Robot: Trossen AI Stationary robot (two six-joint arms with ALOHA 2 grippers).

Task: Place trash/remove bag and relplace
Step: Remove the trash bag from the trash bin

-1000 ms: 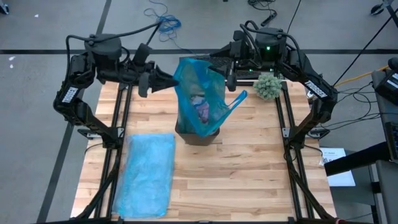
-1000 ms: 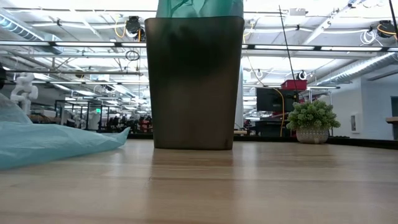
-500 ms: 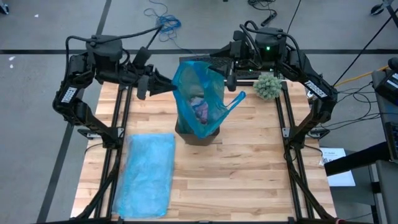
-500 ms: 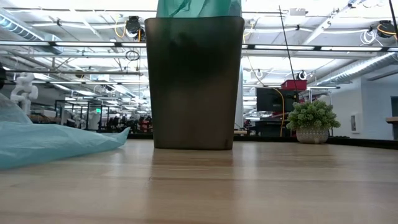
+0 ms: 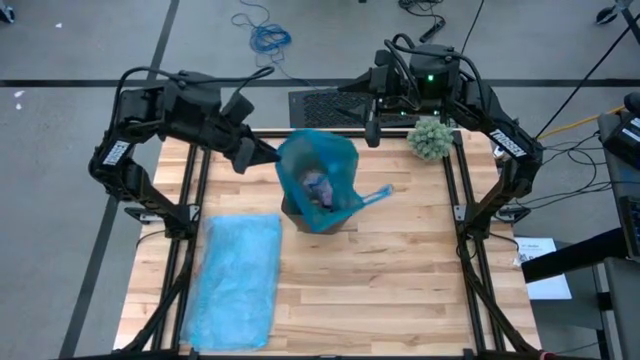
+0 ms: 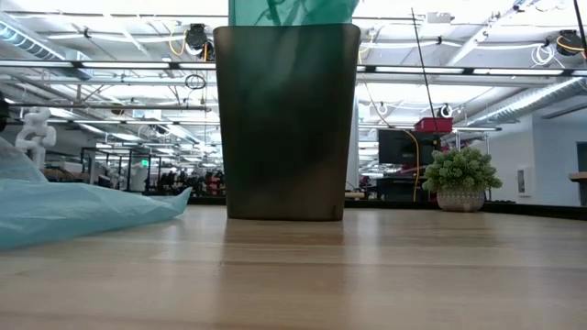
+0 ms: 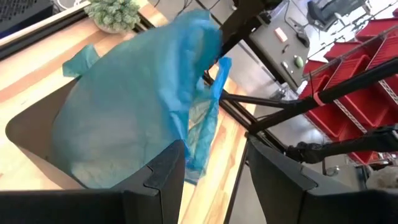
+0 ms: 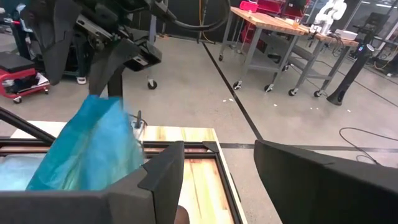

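Two arms on this rig, and only the left one is really in the mix. The dark bin (image 5: 318, 215) stands mid-surface with a blue bag (image 5: 322, 170) puffed up out of its top, and you can see the trash (image 5: 320, 187) down inside it, crumpled bits, some whitish, one pinkish. The left pincer (image 5: 268, 155) is right at the bag's near edge, fingers (image 7: 163, 177) apart with the blue film bunched in front of them, not pinched as far as I can see. The right pincer (image 5: 372, 128) hangs back at the far edge of the surface, well clear of the bag, also spread and empty from its own camera.

About handling: that bag is thin, floppy plastic, so it'll crumple and slide rather than hold a shape. The paper wads look light, so the load shouldn't fight back, but the film could slip or tear if grabbed by one skinny layer. I'd take it by the gathered rim or that loose handle strip (image 5: 378, 194) sticking out toward the right arm, pinching several folds together.

Spare flat blue bag (image 5: 238, 278) lies beside the left arm's frame, and a little potted plant (image 5: 432, 137) stands in the far corner.
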